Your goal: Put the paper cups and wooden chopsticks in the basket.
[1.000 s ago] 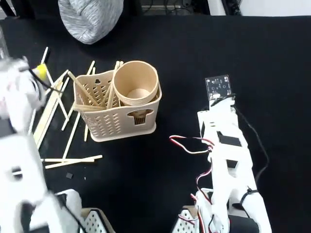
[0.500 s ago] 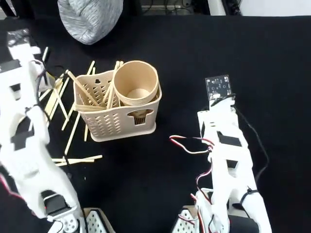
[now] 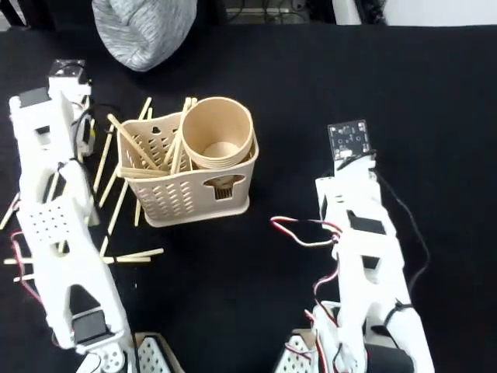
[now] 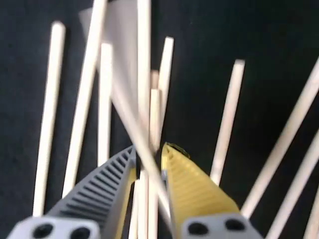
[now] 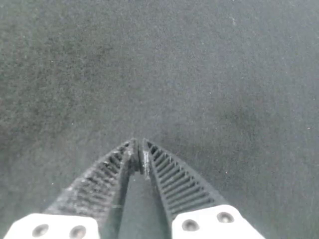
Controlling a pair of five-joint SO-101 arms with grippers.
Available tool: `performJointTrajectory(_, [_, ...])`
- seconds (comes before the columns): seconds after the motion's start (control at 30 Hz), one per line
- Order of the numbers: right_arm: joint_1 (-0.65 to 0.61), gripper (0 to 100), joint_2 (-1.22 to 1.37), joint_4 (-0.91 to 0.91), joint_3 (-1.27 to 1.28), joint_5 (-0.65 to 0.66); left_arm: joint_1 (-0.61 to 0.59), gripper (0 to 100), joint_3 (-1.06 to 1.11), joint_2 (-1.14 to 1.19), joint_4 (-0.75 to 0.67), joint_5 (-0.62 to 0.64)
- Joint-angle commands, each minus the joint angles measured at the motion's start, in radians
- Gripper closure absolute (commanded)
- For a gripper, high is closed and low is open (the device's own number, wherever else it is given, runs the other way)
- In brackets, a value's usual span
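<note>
Stacked paper cups are sitting upright in the right-hand compartment of the beige slotted basket. The basket is standing left of centre on the black table. Several wooden chopsticks are leaning in the compartment beside the cups, their ends poking out over the rim.

More loose chopsticks are lying scattered on the cloth just left of the basket, some crossing one another. A pair is resting flat nearer the front.

The left arm is stretching over this scatter. In its wrist view the left gripper is hanging right over the sticks. Its grey and yellow fingers are drawn close, pinching a slanting chopstick between them, while other sticks are fanning out below.

On the far side, well apart from the basket, the right arm is lying along the table. The right gripper is clenched, tips meeting on nothing, and pointing at bare black cloth.

A grey striped fabric bundle is sitting at the back edge.
</note>
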Motion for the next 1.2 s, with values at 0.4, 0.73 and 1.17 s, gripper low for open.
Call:
performJointTrajectory(0.4, [0.012,98.3,0.001,-0.015,-0.004,0.008,0.027,97,-0.443,-0.015,0.292,0.038])
performJointTrajectory(0.73, [0.012,98.3,0.001,-0.017,-0.004,0.008,0.018,97,-0.418,-0.250,0.293,0.267])
performJointTrajectory(1.17, [0.012,98.3,0.001,-0.018,-0.004,0.008,0.130,97,0.283,-1.071,0.285,0.295])
